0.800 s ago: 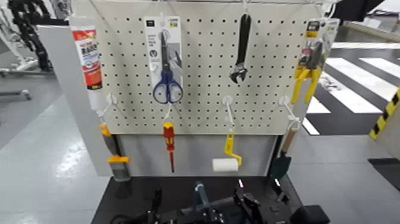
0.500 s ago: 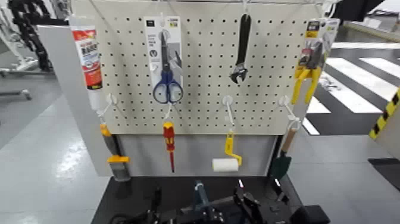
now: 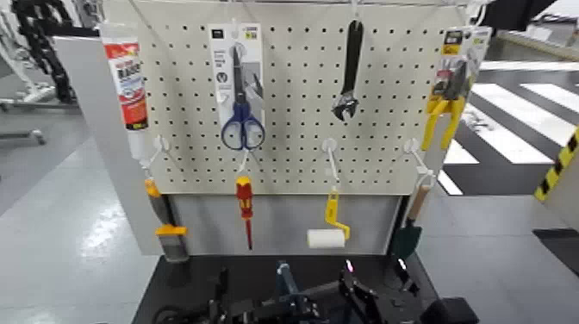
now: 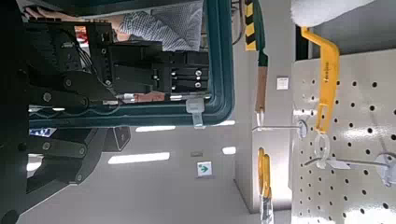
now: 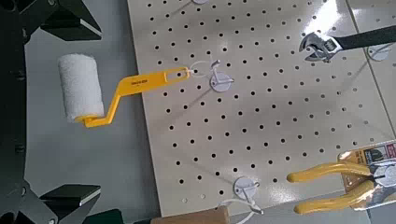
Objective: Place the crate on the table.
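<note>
While the left gripper [image 4: 49, 121] is closed on nothing, the dark blue-green plastic crate [image 4: 149, 117] is low in front of the pegboard [image 3: 284, 164].

Seen from the left wrist, the crate shows a smooth, thick rim that turns through a rounded corner, with a ridge running parallel along its edge. Its colour is a deep blue-green, darker along the inner side and a little lighter where light catches the outer edge. A small, pale, translucent tab [image 4: 195, 107] sits on the rim near that corner. Black mechanical parts show within the rim's outline.

From the head, most of the crate is hidden by the black arms at the bottom of the view. What stands out is an upright, muted blue bar, narrow and slightly tilted, over the matte black tabletop [image 3: 198, 274]. Whether the crate's base touches the tabletop cannot be told.

The left gripper has its fingers together, with nothing between them. The right gripper [image 5: 86, 112] is in front of the pegboard's lower part, its fingers wide apart with nothing between them. Facing it are the white paint roller [image 5: 81, 86] with its yellow handle and, farther off, the adjustable wrench [image 5: 322, 45].
</note>
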